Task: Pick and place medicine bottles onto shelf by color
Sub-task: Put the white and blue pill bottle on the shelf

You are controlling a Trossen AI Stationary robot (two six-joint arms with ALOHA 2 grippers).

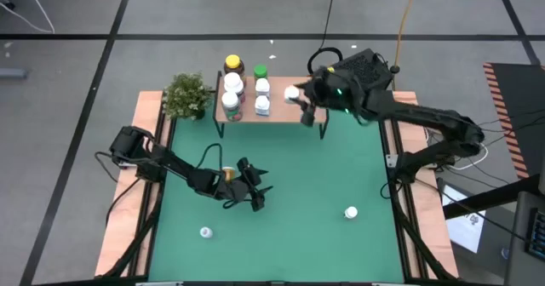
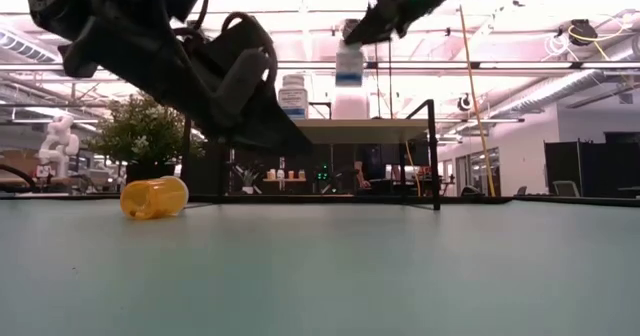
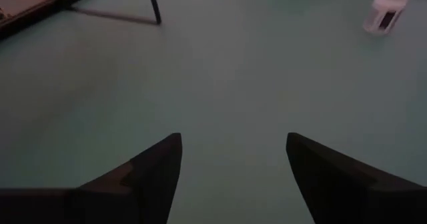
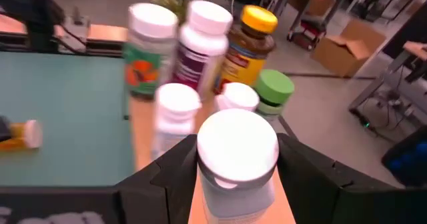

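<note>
My right gripper point(image 1: 300, 99) is shut on a white-capped white bottle point(image 4: 237, 151) over the right part of the shelf point(image 1: 281, 113), a light wood top on thin black legs. Several bottles stand on the shelf's left part: white-capped ones point(image 4: 200, 34), a yellow-capped amber one point(image 4: 250, 41) and a green-capped one point(image 4: 272, 91). My left gripper point(image 1: 255, 199) hangs open over the green table, its fingers point(image 3: 157, 171) around nothing. An amber bottle point(image 2: 154, 197) lies on its side beside the left arm. Two white bottles point(image 1: 205, 231) point(image 1: 351, 212) rest on the table. My right gripper pinches the white bottle between its two fingers, one on each side of the body just below the cap point(image 4: 233, 184). The fingers come slanting down from the table's right. The bottle point(image 2: 349, 66) is upright and lifted clear above the shelf top point(image 2: 370, 129).
A small green potted plant point(image 1: 187, 94) stands at the shelf's left end. Wooden side strips point(image 1: 140, 175) border the green table. The shelf's black leg point(image 3: 154, 4) and a white bottle point(image 3: 387, 11) show ahead of my left gripper. Open green surface lies between the two arms.
</note>
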